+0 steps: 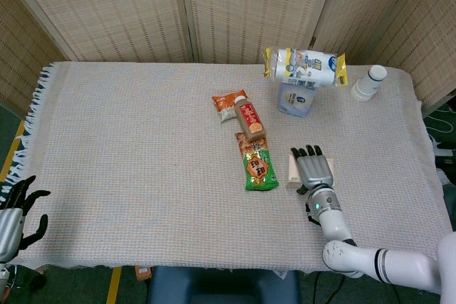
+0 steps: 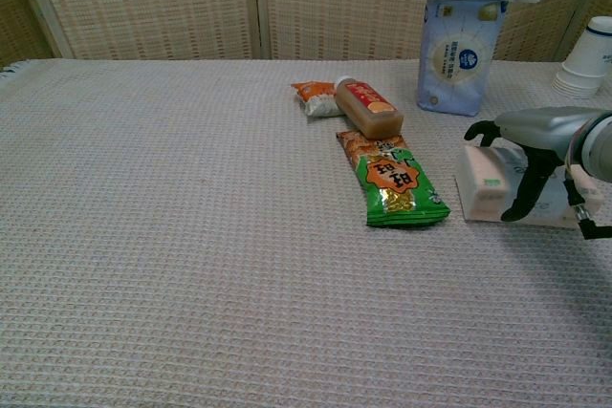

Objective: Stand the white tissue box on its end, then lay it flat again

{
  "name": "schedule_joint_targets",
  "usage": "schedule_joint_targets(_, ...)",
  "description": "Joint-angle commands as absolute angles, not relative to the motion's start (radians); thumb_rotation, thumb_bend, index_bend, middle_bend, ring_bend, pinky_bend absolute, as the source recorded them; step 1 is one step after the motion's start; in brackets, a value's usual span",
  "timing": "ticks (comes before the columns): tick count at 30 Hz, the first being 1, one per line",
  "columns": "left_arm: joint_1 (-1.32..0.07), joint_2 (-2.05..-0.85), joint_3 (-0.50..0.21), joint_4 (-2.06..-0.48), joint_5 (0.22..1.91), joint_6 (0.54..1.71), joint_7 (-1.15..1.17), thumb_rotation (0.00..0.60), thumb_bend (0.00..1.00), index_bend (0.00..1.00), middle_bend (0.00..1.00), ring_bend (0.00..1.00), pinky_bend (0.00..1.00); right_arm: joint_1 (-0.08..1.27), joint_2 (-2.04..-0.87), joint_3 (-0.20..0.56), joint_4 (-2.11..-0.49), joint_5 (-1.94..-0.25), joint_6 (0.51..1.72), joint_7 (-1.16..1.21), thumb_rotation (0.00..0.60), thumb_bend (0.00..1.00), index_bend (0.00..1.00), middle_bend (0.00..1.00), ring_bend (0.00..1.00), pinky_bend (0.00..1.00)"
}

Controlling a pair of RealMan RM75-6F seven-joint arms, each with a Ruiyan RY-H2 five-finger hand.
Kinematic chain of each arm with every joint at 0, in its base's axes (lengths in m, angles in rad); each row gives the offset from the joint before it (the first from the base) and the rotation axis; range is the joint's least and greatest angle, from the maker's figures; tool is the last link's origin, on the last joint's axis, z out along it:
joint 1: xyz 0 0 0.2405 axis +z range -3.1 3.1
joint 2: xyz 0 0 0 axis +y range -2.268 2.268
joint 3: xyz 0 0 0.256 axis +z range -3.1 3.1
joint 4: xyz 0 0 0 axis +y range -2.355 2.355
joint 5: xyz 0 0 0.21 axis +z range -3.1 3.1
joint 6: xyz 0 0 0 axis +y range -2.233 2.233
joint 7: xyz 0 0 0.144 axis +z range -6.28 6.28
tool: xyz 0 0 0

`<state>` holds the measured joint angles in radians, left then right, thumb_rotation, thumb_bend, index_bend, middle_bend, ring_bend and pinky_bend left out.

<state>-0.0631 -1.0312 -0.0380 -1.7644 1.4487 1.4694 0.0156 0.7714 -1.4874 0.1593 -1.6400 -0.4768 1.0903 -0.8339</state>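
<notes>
My right hand point(image 1: 314, 170) lies over the white tissue box point(image 2: 484, 185), which sits flat on the bench point(image 1: 142, 140) just right of the green snack packet point(image 1: 256, 165). My fingers point(image 2: 481, 129) drape across its top and my thumb hooks down its near side, gripping it. My left hand point(image 1: 16, 213) hangs off the bench's near left corner, fingers spread, holding nothing.

White tissue box point(image 1: 291, 169) mostly hidden under right hand point(image 1: 315, 171), left hand point(image 1: 13, 215) cut by frame edge
</notes>
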Motion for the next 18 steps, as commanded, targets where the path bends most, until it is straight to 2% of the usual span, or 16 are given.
schedule_joint_targets(1, -0.063, -1.031, -0.038, -1.764, 1.449, 1.47, 0.013, 0.6, 0.49, 0.27, 0.0, 0.0, 0.29, 0.775, -1.492, 0.154, -1.634, -0.473, 1.092, -0.832, 0.6, 0.0, 0.13, 0.17, 0.08, 0.0)
schedule_joint_targets(6, -0.063, -1.031, -0.038, -1.765, 1.452, 1.472, 0.011, 0.6, 0.49, 0.27, 0.0, 0.0, 0.29, 0.779, -1.496, 0.148, -1.627, -0.481, 1.105, -0.826, 0.6, 0.0, 0.21, 0.23, 0.11, 0.0)
schedule_joint_targets(16, -0.06, -1.032, -0.038, -1.768, 1.457, 1.48, 0.014, 0.6, 0.49, 0.27, 0.0, 0.0, 0.29, 0.772, -1.506, 0.137, -1.61, -0.545, 1.119, -0.786, 0.6, 0.0, 0.51, 0.39, 0.22, 0.0)
schedule_joint_targets(18, -0.059, -1.033, -0.037, -1.766, 1.458, 1.48, 0.014, 0.6, 0.49, 0.27, 0.0, 0.0, 0.29, 0.764, -1.507, 0.14, -1.606, -0.577, 1.124, -0.758, 0.6, 0.0, 0.52, 0.41, 0.24, 0.0)
